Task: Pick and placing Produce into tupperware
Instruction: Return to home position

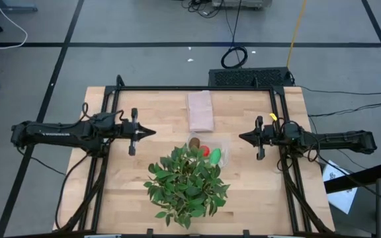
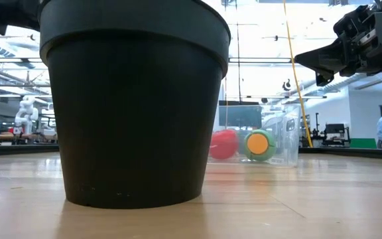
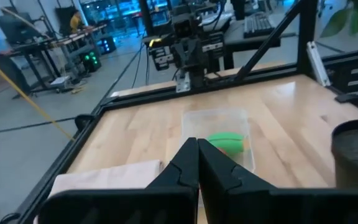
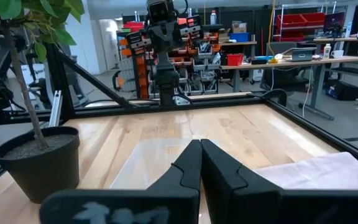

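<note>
Tupperware [image 1: 224,146]: one, lying between grippers, nearer right gripper [image 1: 241,137]; left gripper [image 1: 152,132] hanging opposite; both clenched, gripping nothing. Three produce pieces sitting inside tub: one green oval [image 1: 215,156], one brown kiwi [image 1: 195,142], one red ball [image 1: 205,150].

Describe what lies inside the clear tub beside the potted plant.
Inside the tub lie a red ball, a green oval and a brown ball. The plant's leaves cover part of the tub from above, so anything there is hidden.
</note>
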Robot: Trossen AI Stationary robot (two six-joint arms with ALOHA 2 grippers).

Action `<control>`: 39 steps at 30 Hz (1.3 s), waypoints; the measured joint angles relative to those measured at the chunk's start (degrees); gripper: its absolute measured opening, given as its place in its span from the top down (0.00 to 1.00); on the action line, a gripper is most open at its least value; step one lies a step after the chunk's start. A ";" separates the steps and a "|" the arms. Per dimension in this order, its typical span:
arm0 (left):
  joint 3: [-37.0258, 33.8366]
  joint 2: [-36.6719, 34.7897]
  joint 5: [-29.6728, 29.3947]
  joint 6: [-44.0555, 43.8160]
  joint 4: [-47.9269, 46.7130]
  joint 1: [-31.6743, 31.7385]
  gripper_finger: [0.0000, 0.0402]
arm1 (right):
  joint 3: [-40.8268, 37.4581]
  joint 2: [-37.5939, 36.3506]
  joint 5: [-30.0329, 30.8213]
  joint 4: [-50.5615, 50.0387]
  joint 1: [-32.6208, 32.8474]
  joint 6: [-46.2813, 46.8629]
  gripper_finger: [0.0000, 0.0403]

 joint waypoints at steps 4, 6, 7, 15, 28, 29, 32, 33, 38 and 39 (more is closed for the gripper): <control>0.00 -2.96 0.69 -0.74 -1.92 -0.08 1.00 | 0.00 -0.02 0.00 0.00 0.01 0.00 1.00; 0.00 -4.09 1.91 -0.72 -2.98 -0.11 1.00 | 0.00 -0.01 -0.02 0.00 0.00 0.00 1.00; 0.00 -4.66 2.42 -0.74 -3.02 -0.11 1.00 | 0.00 -0.01 -0.02 0.00 0.00 -0.01 1.00; -0.55 -8.06 3.61 -0.75 -3.41 -0.11 1.00 | 0.00 -0.02 -0.04 0.00 0.00 0.00 1.00; -8.29 -12.31 1.72 -3.10 -0.05 -0.11 1.00 | 0.00 -0.01 -0.04 -0.04 0.00 -0.02 1.00; -8.75 -12.67 1.69 -3.13 -0.06 -0.11 1.00 | 0.00 0.00 -0.04 -0.04 0.00 -0.02 1.00; -9.80 -13.83 1.72 -3.57 -0.07 -0.11 1.00 | 0.00 0.00 -0.04 -0.04 0.00 -0.02 1.00; -10.06 -14.23 1.98 -3.95 -0.11 -0.11 1.00 | 0.00 0.00 -0.04 -0.04 0.00 -0.02 1.00; -11.10 -16.78 6.08 -4.53 -0.20 -0.10 1.00 | 0.00 -0.01 -0.07 -0.04 0.00 0.02 1.00; -11.37 -17.37 6.08 -4.62 -0.24 -0.11 1.00 | 0.00 0.00 -0.07 -0.04 0.01 0.22 1.00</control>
